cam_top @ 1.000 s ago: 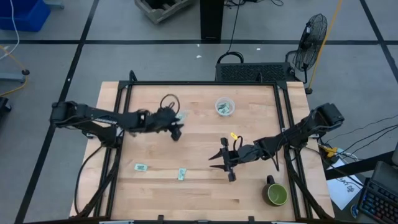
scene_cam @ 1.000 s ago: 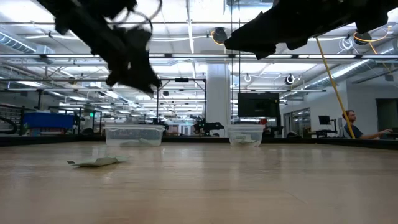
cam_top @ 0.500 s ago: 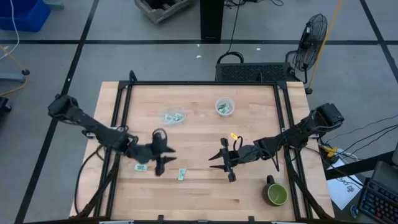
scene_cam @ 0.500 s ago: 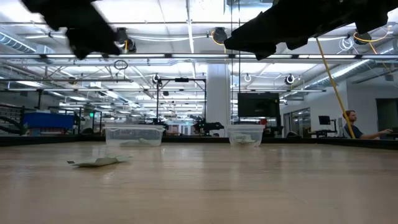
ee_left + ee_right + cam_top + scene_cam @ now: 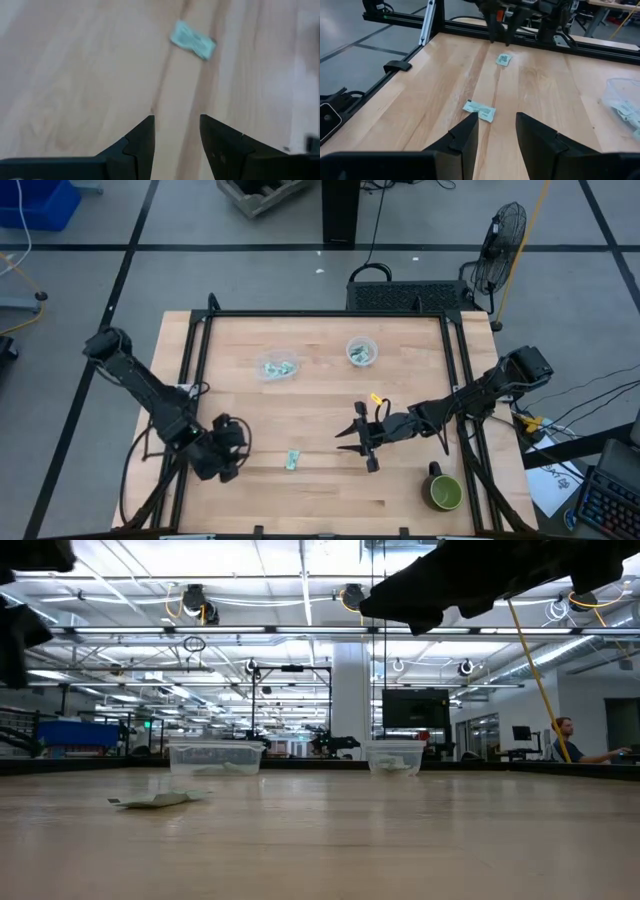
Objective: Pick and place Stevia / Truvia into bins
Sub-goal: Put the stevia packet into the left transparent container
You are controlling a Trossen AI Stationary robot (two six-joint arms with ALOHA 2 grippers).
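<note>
Two pale green sachets lie flat on the table. One (image 5: 292, 460) (image 5: 479, 110) is near the middle of the near side. The other (image 5: 193, 40) (image 5: 504, 59) is further left and hidden under the left arm in the high view. My left gripper (image 5: 224, 454) (image 5: 176, 120) hangs open above this second sachet and touches nothing. My right gripper (image 5: 352, 445) (image 5: 496, 117) hovers open right of the first sachet. The clear oval tub (image 5: 277, 367) and the round cup (image 5: 361, 352) stand further back, both with sachets inside.
A dark green mug (image 5: 445, 493) stands at the table's near right corner. A black frame rail (image 5: 330, 314) runs round the table. Bare wood lies between the two grippers and the bins. A person (image 5: 566, 738) sits far off in the room.
My left gripper has travelled from over the oval tub toward the table's near left corner, and now hangs over the left sachet. Its fingers are open now. The right arm and both sachets on the table have kept still.
</note>
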